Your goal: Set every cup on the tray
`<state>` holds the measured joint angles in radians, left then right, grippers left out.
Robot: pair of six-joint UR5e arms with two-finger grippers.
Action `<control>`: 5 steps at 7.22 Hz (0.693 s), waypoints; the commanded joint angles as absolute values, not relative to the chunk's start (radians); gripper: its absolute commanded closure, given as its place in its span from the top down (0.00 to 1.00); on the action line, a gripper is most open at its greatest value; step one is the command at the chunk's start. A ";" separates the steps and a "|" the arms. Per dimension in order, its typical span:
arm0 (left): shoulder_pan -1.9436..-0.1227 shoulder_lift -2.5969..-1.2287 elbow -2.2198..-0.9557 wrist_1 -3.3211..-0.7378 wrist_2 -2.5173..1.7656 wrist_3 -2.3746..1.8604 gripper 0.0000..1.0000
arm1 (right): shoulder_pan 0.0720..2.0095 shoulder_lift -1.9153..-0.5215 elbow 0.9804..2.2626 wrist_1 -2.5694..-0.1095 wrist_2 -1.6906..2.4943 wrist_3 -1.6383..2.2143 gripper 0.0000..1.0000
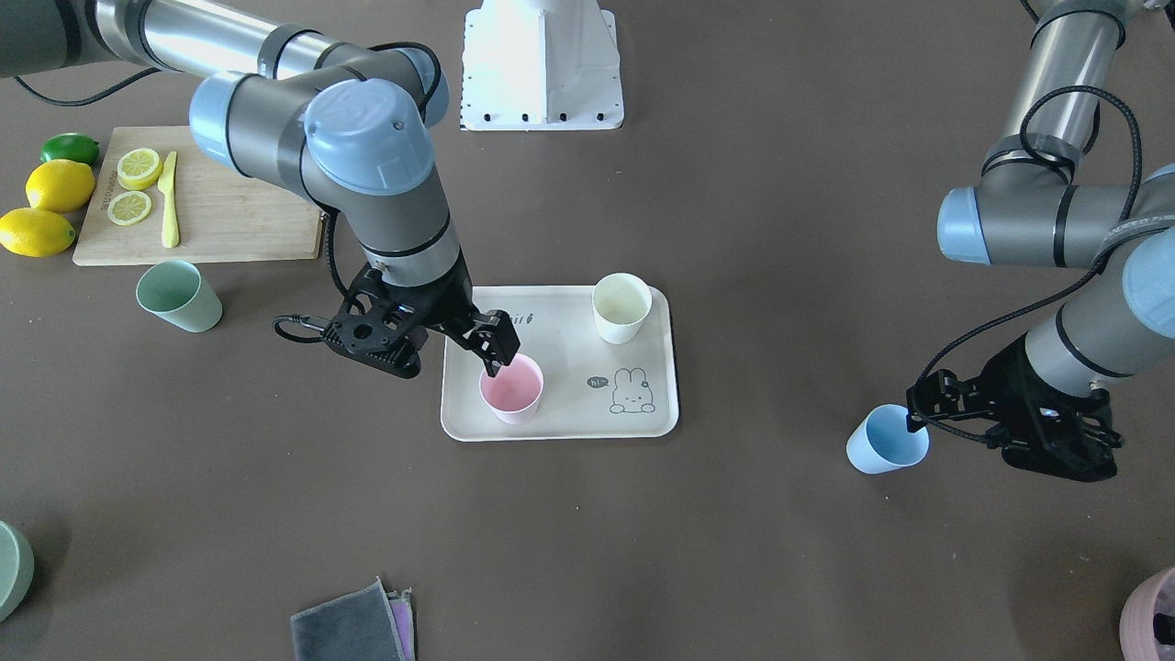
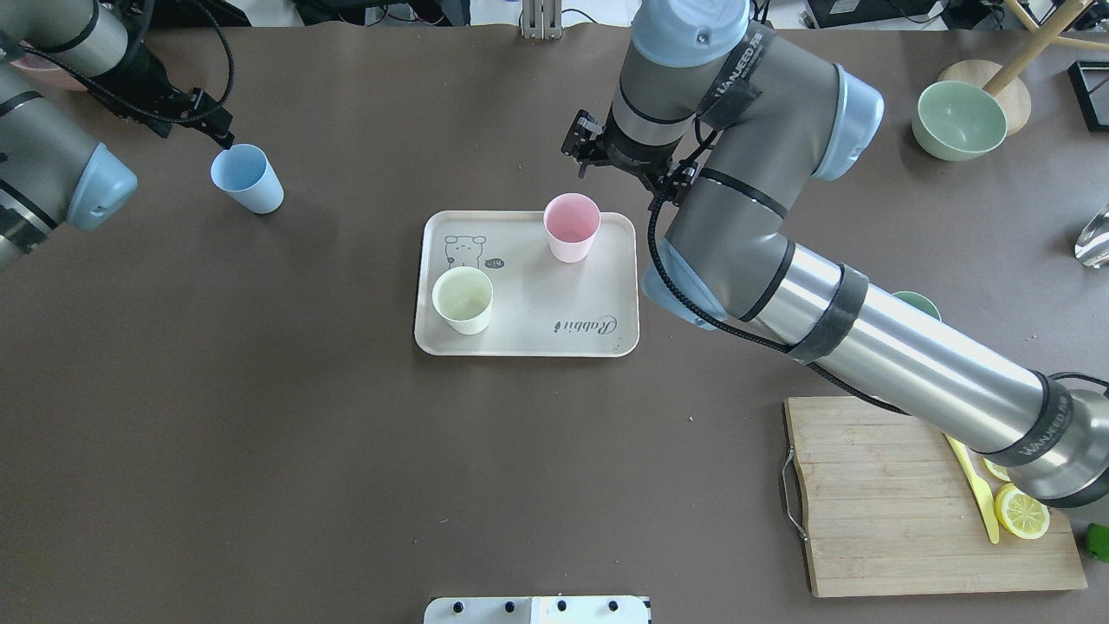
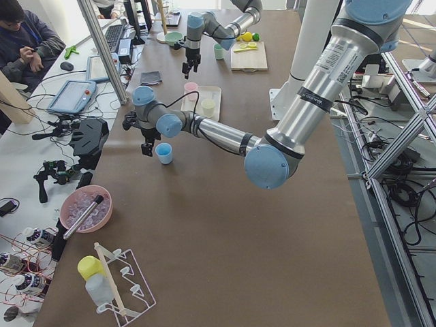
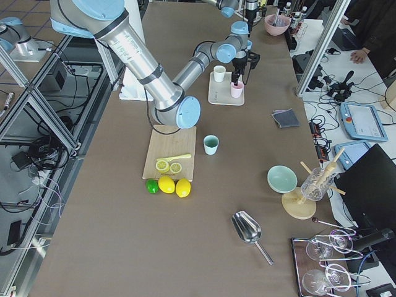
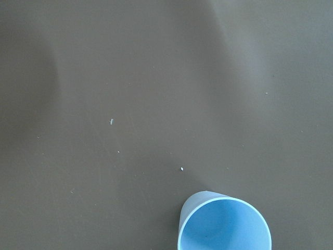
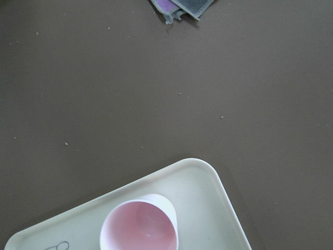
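The right gripper hangs open well above the pink cup. One finger overlaps the rim in the front-facing view, but the fingers stand wide apart and do not pinch it, and the wrist hides them from overhead. Directly under those fingers the cup stands upright near a corner of the tray, with a cream cup at the opposite corner and bare tray between. The left gripper sits above the lip of a blue cup on open table, well apart from the tray; its fingers also stand wide apart. A green cup stands beside the cutting board, behind the right arm and mostly hidden by it from overhead.
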<state>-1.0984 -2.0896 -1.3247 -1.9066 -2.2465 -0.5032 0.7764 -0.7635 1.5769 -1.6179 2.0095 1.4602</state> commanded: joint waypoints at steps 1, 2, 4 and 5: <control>-1.074 -2.083 -1.275 -1.968 -2.240 -0.514 0.87 | 0.886 -0.865 1.779 -1.745 2.110 1.293 1.00; -1.068 -2.082 -1.252 -1.997 -2.240 -0.514 0.80 | 0.950 -0.932 1.828 -1.753 2.141 1.188 1.00; -1.048 -2.082 -1.239 -2.002 -2.218 -0.514 0.65 | 1.075 -1.040 1.868 -1.752 2.212 0.998 1.00; -1.036 -2.082 -1.236 -2.002 -2.189 -0.515 0.51 | 1.115 -1.098 1.888 -1.749 2.221 0.904 1.00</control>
<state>-1.0506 -2.0817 -1.2427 -1.9993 -2.2195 -0.5142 1.0496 -1.0225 1.8585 -1.7503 2.1985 1.0323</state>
